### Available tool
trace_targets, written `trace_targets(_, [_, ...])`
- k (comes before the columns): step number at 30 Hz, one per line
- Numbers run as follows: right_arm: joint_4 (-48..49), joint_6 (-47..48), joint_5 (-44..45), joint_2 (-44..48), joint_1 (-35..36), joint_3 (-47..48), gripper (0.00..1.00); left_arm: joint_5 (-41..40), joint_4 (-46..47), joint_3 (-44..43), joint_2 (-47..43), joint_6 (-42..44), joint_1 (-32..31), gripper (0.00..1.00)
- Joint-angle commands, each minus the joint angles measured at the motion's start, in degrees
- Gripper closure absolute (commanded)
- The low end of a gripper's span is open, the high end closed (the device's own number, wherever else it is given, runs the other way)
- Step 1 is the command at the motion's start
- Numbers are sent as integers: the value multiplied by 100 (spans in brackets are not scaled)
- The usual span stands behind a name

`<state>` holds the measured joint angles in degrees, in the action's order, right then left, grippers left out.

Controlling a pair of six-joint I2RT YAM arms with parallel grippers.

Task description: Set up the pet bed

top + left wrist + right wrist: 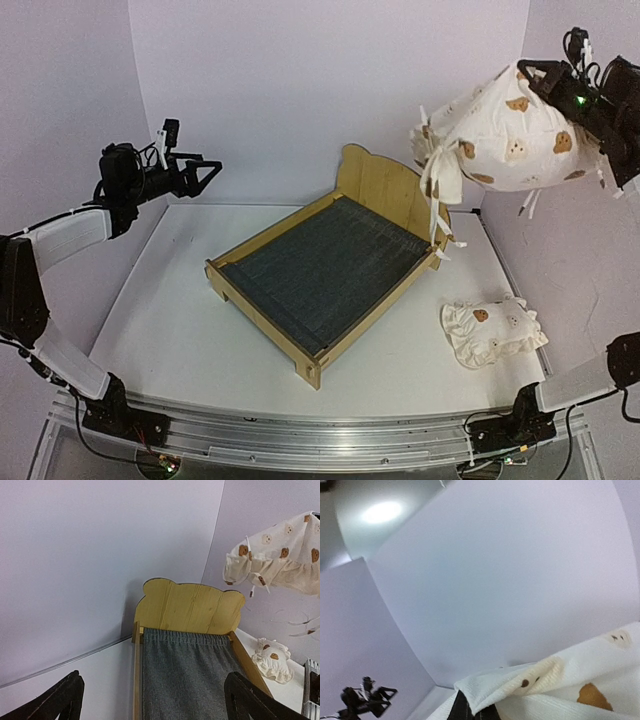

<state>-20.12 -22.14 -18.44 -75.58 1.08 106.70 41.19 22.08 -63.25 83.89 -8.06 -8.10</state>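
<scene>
Plywood pet bed [325,270] stands near the middle of the white table [170,320]. In the overhead view it is angled so that its bear-eared headboard [385,185] faces 1 o'clock and its foot 7 o'clock, and its dark grey base shows from end to end. At 2 o'clock from the bed, high above the table, the right gripper [540,80] has its jaws clamped on the upper edge of a cream cushion [500,130] printed with bears. The cushion hangs bunched in the air, and its white ties [440,190] dangle in front of the headboard's right corner; whether they touch the wood cannot be told. At 4 o'clock from the bed, a small ruffled pillow [492,332] in the same print lies flat on the table, apart from the frame. At 10 o'clock, the left gripper [212,172] hovers well above the table's far left corner, jaws apart and holding nothing, aimed toward the bed. Its wrist camera looks down the length of the bed to the headboard, framed between the two dark fingers [65,700]. The right wrist camera shows mostly lilac wall, with a fold of the cushion across its lower right corner.
</scene>
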Motion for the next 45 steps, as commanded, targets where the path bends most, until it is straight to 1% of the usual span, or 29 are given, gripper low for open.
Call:
trace_targets(1, [2402, -1027, -402, -503, 1050, -207, 100, 206, 363, -440, -6, -149, -16, 0])
trace_targets(2, [2387, -683, -172, -617, 1640, -181, 100, 189, 389, -460, -20, -151, -17, 0])
trace_targets(4, [2436, -91, 244, -955, 2582, -80, 100, 146, 407, -507, -42, -157, -18, 0])
trace_targets(5, [2492, 82, 476, -1162, 2956, -8, 100, 121, 397, -536, -47, -173, -11, 0])
trace_targets(8, [2842, 218, 1405, -1726, 3751, -34, 100, -39, 318, -603, -78, -193, -9, 0])
trace_targets(11, [3002, 360, 2335, -2228, 4374, -122, 100, -221, 114, -599, -141, -123, 15, 0])
trace_targets(13, [2908, 625, 2724, -2488, 4714, -183, 100, -353, -149, -562, -174, -22, 57, 0])
trace_targets(15, [2546, 750, 2872, -2729, 4928, -256, 100, -588, -442, -480, -201, 48, 100, 0])
trace_targets(16, [2188, 734, 2810, -2809, 4964, -314, 100, -777, -669, -442, -203, 55, 116, 0])
trace_targets(18, [1665, 793, 2398, -2884, 4997, -529, 98, -1102, -1096, -408, -173, 26, 199, 0])
trace_targets(19, [1332, 888, 2010, -2897, 4996, -628, 86, -1298, -1394, -412, -154, -43, 238, 0])
trace_targets(20, [976, 1049, 1529, -2922, 4996, -684, 72, -1442, -1641, -415, -136, -114, 302, 0])
trace_targets(21, [449, 1298, 1036, -2953, 4991, -647, 54, -1567, -1938, -423, -102, -200, 342, 0])
trace_targets(22, [-37, 1446, 782, -3032, 4989, -442, 27, -1634, -2179, -422, -65, -264, 381, 0])
trace_targets(23, [-576, 1511, 701, -3109, 4985, -189, 7, -1675, -2517, -423, -31, -320, 404, 0])
trace_targets(24, [-1031, 1552, 800, -3164, 4983, 9, 3, -1684, -2804, -416, 21, -350, 414, 0])
trace_targets(26, [-1321, 1569, 1089, -3207, 4905, 336, 2, -1702, -3123, -391, 128, -349, 424, 0])
trace_targets(28, [-1366, 1403, 1290, -3223, 4708, 513, 2, -1655, -3279, -284, 197, -197, 448, 0])
trace_targets(32, [-1396, 336, 1308, -3569, 4101, 741, 3, -1463, -3476, -264, 356, 182, 563, 0])
trace_targets(35, [-1397, 4, 1039, -4127, 3970, 1216, 6, -1306, -3833, -406, 475, 325, 739, 0])
trace_targets(41, [-1353, -749, -14, -5599, 3978, 2669, 5, -914, -4335, -133, 348, 383, 1036, 0])
trace_targets(44, [-1101, -1275, -339, -6051, 4016, 2852, 6, -364, -4342, 78, 238, 409, 1067, 0])
trace_targets(45, [-974, -1438, -417, -6152, 4043, 2808, 8, -63, -4320, 181, 228, 479, 1066, 0])
